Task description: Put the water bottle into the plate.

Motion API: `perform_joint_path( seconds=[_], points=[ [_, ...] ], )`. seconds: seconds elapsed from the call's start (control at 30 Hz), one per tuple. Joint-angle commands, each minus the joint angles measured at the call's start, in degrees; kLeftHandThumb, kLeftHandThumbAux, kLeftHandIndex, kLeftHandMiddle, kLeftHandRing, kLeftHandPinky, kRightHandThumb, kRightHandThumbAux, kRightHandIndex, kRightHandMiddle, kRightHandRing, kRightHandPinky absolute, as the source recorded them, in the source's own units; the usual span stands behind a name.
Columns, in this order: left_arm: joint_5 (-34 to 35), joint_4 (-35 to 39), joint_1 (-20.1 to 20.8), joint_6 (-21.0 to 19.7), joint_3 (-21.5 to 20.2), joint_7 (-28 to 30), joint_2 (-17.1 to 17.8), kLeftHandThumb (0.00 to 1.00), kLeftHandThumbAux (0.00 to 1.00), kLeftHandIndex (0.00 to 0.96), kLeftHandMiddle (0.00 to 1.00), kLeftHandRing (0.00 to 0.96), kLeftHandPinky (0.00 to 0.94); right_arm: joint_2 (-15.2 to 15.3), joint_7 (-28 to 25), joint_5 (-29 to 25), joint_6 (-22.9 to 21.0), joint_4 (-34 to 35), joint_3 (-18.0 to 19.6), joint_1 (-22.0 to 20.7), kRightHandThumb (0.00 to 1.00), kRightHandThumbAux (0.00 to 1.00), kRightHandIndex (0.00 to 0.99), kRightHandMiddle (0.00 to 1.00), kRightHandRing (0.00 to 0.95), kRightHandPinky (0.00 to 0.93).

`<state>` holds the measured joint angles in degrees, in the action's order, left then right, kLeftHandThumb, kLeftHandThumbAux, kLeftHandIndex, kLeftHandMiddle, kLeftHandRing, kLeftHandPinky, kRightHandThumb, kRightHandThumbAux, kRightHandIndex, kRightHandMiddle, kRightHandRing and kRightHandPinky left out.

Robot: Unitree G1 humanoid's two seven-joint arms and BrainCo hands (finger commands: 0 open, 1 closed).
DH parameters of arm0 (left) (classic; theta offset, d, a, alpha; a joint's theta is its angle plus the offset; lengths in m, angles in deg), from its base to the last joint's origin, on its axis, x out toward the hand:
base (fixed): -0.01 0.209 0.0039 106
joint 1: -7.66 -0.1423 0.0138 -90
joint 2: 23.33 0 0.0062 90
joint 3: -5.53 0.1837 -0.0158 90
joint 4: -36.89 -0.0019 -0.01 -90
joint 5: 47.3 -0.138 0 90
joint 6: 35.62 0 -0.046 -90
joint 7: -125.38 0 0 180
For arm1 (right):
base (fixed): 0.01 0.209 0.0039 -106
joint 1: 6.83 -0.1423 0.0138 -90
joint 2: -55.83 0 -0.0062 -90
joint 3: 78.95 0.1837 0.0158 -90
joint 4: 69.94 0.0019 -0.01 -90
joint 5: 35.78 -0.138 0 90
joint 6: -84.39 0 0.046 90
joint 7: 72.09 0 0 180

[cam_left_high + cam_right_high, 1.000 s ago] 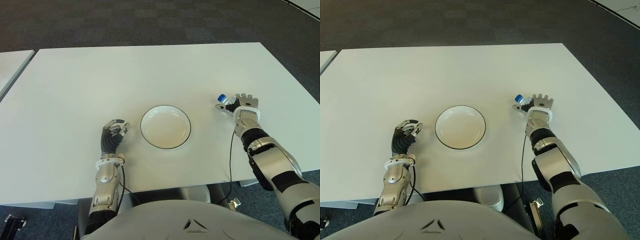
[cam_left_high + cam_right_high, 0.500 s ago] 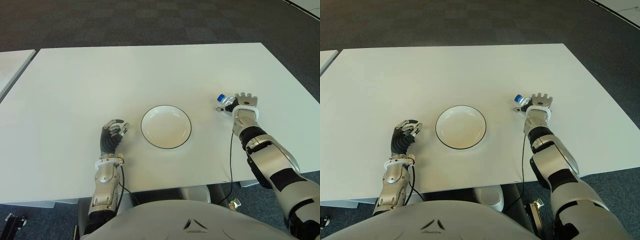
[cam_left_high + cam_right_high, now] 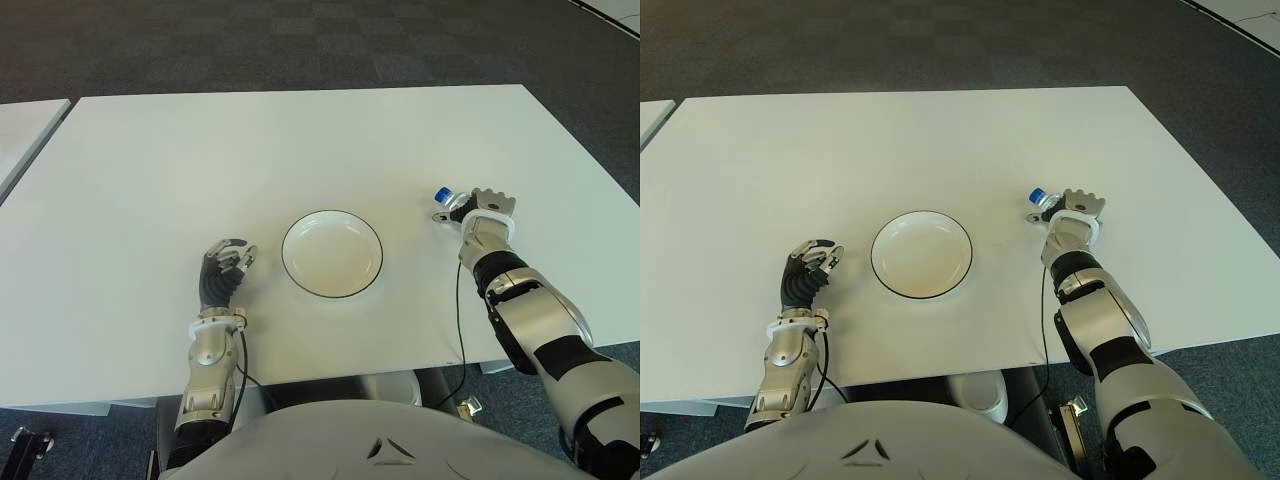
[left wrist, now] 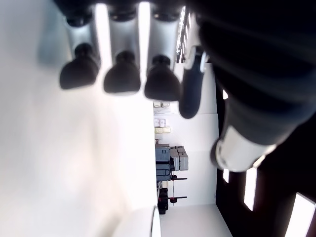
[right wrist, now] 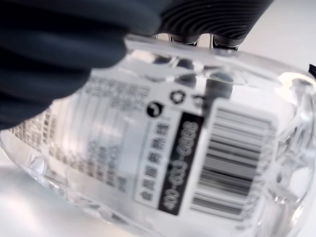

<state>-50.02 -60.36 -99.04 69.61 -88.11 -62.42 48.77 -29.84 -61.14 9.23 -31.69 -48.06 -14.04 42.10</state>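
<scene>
The clear water bottle (image 5: pixel 187 148) lies on the white table (image 3: pixel 250 150) to the right of the plate; only its blue cap (image 3: pixel 441 195) and clear neck show from above. My right hand (image 3: pixel 485 205) covers its body, with thumb and fingers (image 5: pixel 207 19) curled against the plastic. The white plate with a dark rim (image 3: pixel 332 255) sits mid-table with nothing in it, about a hand's width left of the bottle. My left hand (image 3: pixel 226 265) shows left of the plate, fingers (image 4: pixel 123 74) loosely bent and holding nothing.
The table's front edge runs close below both hands, its right edge beyond the right hand. A second white table (image 3: pixel 25 125) stands at the far left. A thin black cable (image 3: pixel 461 310) hangs from the right forearm. Dark carpet surrounds the table.
The right hand's fingers have curled down over the bottle and the wrist has shifted slightly left. The left hand and plate have not moved.
</scene>
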Motion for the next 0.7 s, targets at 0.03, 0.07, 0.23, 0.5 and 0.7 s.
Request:
perform_joint_path(
  seconds=[0.03, 0.07, 0.23, 0.5, 0.7],
  points=[
    [0.24, -1.45, 0.22, 0.12, -0.06, 0.87, 0.53, 0.702, 0.72, 0.436, 0.844, 0.841, 0.804, -5.78, -2.29, -4.46, 0.04, -5.92, 1.1, 10.14, 0.72, 0.703, 0.438, 0.685, 0.707, 0.714],
    [0.22, -1.47, 0.22, 0.16, -0.05, 0.87, 0.56, 0.702, 0.72, 0.436, 0.844, 0.841, 0.804, -5.82, -2.09, -4.52, 0.05, -5.99, 1.17, 10.13, 0.72, 0.703, 0.438, 0.689, 0.711, 0.717],
    [0.21, -1.43, 0.16, 0.21, -0.03, 0.98, 0.73, 0.701, 0.72, 0.437, 0.845, 0.842, 0.803, -6.15, -1.4, -5.21, -0.07, -6.27, 1.87, 10.0, 0.721, 0.705, 0.439, 0.721, 0.737, 0.732],
    [0.34, -1.2, 0.03, 0.32, -0.03, 0.84, 0.62, 0.701, 0.72, 0.437, 0.846, 0.844, 0.808, -6.51, -0.45, -6.51, -0.09, -6.31, 2.92, 9.86, 0.718, 0.706, 0.439, 0.762, 0.766, 0.784],
    [0.52, -0.73, 0.12, -1.33, -0.15, 0.74, 0.59, 0.701, 0.72, 0.436, 0.844, 0.84, 0.802, -6.68, -0.03, -7.84, 0.13, -5.91, 4.66, 9.7, 0.712, 0.709, 0.439, 0.787, 0.782, 0.81]
  ],
)
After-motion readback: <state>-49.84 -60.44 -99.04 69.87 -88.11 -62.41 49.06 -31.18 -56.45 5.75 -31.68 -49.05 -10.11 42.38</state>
